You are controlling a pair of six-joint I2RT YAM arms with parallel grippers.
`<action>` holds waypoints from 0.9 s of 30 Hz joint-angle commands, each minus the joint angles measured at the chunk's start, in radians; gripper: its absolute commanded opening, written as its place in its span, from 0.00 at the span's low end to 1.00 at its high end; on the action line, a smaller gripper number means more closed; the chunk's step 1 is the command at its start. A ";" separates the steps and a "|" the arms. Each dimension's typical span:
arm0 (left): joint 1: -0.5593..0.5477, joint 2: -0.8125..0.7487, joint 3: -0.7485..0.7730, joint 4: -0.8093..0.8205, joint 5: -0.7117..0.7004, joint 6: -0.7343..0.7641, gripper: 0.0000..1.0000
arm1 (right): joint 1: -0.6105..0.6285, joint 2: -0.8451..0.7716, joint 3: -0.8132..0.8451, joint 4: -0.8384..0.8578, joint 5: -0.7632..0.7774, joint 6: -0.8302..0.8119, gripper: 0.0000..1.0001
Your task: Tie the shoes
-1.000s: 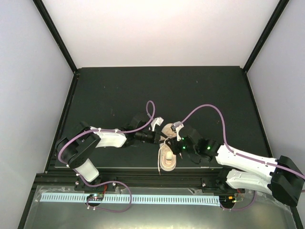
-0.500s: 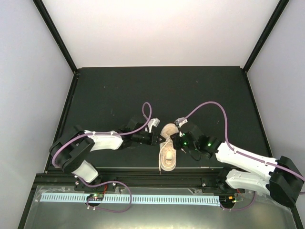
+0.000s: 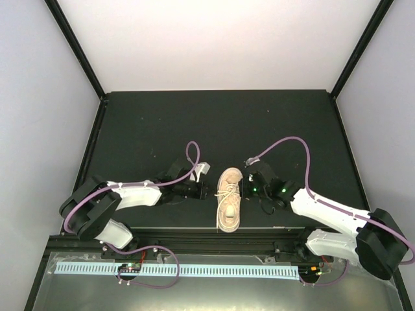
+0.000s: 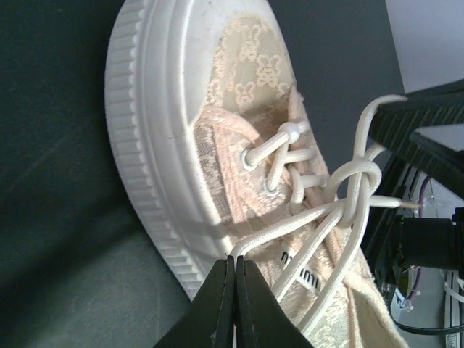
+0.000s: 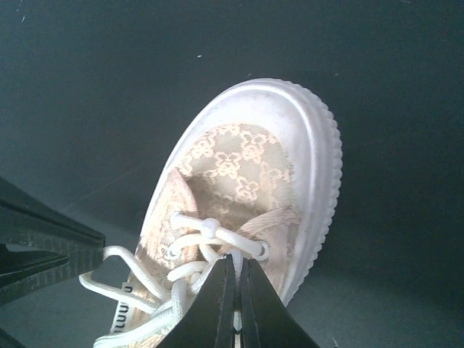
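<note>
**Sneaker at the worktop's near edge, laces pinched from both sides**

Sneaker (image 3: 229,202) lay lengthwise on the dark worktop (image 3: 162,123), toe pointing away from the arm bases and heel close to the near edge. Both wrist views cut the heel off, showing only the ribbed white sole, the toe cap and the front eyelets. From above, the fingertips were too small and dark to make out against the worktop.

The left fingers (image 4: 226,290) were pressed flat together with no gap. One strand of the cream laces (image 4: 290,156) ran into their tips, clamped there. A single knot (image 4: 359,181) sat over the tongue, with loose loops on either side of it. Dark parts of the other arm filled that view's right edge.

The right fingers (image 5: 223,290) were likewise closed tight, tips against a lace crossing beside the lowest eyelets. A sliver of white showed in the seam between them. Where the strands ended was hidden.

The two arms flanked the sneaker closely. Beyond its toe, bare worktop stretched to the far wall and out to both side rails.
</note>
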 commanded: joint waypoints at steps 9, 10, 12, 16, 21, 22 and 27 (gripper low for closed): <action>0.030 -0.064 -0.056 -0.049 -0.063 0.026 0.01 | -0.121 -0.040 -0.038 -0.004 -0.056 -0.012 0.02; 0.032 -0.067 -0.060 -0.050 -0.064 0.026 0.01 | -0.129 -0.041 -0.038 -0.004 -0.058 -0.015 0.02; 0.035 -0.074 -0.065 -0.052 -0.063 0.027 0.02 | -0.145 -0.041 -0.039 -0.003 -0.067 -0.023 0.02; 0.036 -0.089 -0.064 -0.072 -0.077 0.041 0.02 | -0.167 -0.038 -0.039 0.002 -0.082 -0.033 0.02; 0.037 -0.121 -0.046 -0.125 -0.080 0.099 0.18 | -0.183 -0.055 -0.038 0.008 -0.114 -0.052 0.19; 0.037 -0.136 -0.033 -0.146 -0.086 0.125 0.26 | -0.185 -0.067 -0.039 0.006 -0.117 -0.055 0.26; 0.037 -0.184 0.056 -0.272 -0.134 0.250 0.53 | -0.204 -0.164 -0.065 -0.013 -0.120 -0.067 0.62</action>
